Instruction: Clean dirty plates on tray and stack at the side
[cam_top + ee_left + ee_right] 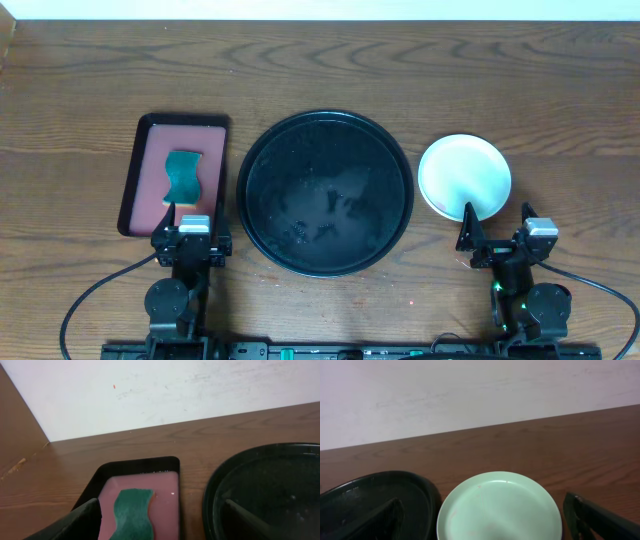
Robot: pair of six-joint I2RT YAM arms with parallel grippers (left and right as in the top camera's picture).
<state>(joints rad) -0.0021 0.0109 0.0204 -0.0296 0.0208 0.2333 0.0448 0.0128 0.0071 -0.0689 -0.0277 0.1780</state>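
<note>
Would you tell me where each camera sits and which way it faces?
Overhead: above the table, looking down on tray, sponge, plate; left gripper and right gripper at bottom.
Left wrist: low, facing the wall over sponge; own fingers show.
Right wrist: low, facing the wall over plate; own fingers show.
Shared: both wrist views catch the tray.

The tray [325, 193] lies between the plate [464, 177], right, and a second tray [150, 190] holding a sponge [183, 175], left.

overhead: high, straight down on whole table [80, 80] | left wrist: low, close, facing back wall [150, 390] over red rectangular tray [150, 463] | right wrist: low, close, facing wall over mint plate [500, 505] | shared: black tray [320, 150] rim in all three
</note>
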